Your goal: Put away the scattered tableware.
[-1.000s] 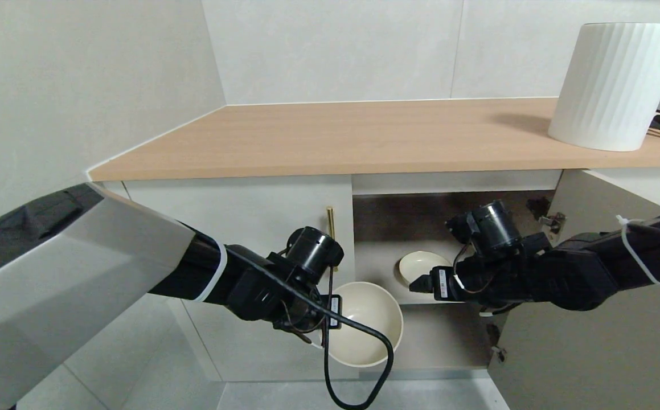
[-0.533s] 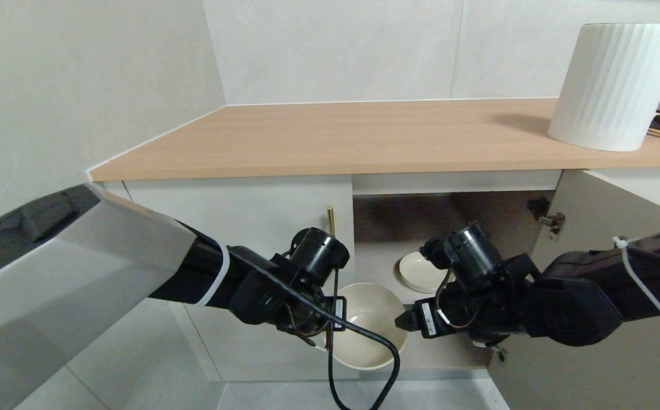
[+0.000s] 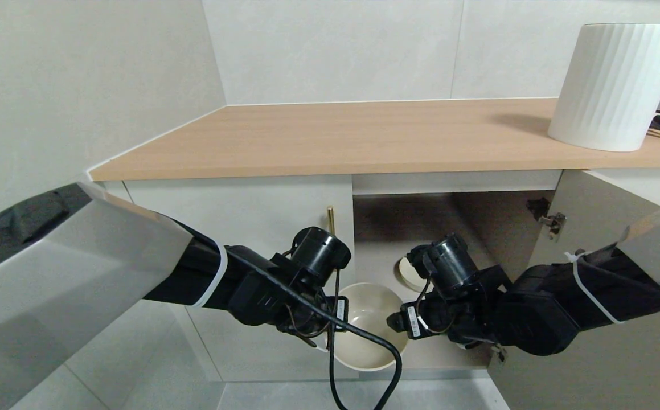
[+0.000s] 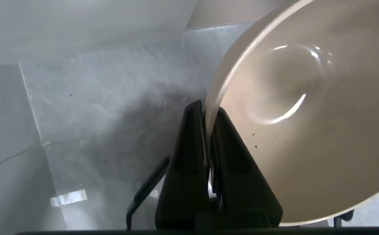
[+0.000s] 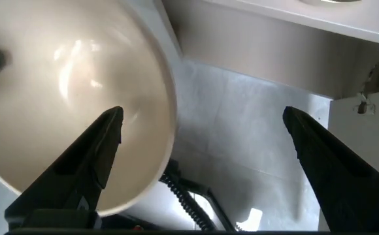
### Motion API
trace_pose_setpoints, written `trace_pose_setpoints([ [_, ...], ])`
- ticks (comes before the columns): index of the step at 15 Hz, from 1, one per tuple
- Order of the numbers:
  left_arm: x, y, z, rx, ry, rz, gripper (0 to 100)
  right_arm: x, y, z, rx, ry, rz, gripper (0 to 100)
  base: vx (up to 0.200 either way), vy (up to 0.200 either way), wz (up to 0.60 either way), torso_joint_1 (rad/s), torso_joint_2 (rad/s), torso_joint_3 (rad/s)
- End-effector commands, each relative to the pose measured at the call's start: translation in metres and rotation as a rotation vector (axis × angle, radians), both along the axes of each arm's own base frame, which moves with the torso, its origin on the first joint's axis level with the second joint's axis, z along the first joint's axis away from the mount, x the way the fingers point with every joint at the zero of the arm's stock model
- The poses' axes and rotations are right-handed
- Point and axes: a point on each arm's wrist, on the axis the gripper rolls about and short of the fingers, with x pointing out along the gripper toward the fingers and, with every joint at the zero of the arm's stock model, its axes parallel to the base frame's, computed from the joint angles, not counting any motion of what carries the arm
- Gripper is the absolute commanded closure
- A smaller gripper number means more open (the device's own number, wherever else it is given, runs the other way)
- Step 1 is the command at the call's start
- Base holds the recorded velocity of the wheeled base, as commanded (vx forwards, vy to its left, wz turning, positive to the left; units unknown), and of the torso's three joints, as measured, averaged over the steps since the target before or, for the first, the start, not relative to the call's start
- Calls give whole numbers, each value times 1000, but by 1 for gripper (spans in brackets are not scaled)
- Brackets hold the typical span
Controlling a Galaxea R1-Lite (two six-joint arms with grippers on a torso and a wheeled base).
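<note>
- Bowl [image 3: 367,327] hung before the open cupboard [image 3: 250,210], my left gripper [image 4: 208,116] pinching its rim; I judged it not yet stowed.
- My right gripper [image 5: 202,117], fingers spread and empty, had dropped from the shelf [image 3: 375,267] to beside the bowl within the last second.
- One small dish [image 3: 408,273] already lay on that shelf.

Glossy ceramic bowl [image 4: 294,117], matt wooden countertop [image 3: 335,136]

Small dish [image 3: 406,277] on cabinet shelf [image 3: 376,266]
</note>
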Motion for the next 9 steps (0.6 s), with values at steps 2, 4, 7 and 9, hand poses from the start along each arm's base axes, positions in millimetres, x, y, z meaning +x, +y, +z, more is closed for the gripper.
trace_pose_setpoints([
  [2, -1, 0, 2, -4, -4, 0, 100, 1, 0, -4, -8, 9, 0, 100, 0, 0, 0, 0, 0, 0],
  [4, -1, 0, 1, -3, -2, 0, 100, 1, 1, -4, -7, 9, 1, 100, 0, 0, 0, 0, 0, 0],
  [7, -1, -1, 2, -3, -2, -2, 100, 1, 0, -4, -6, 8, 1, 100, 0, 0, 0, 0, 0, 0],
  [9, -1, -1, 2, -3, -2, -2, 100, 1, 0, -4, -6, 8, 1, 100, 0, 0, 0, 0, 0, 0],
])
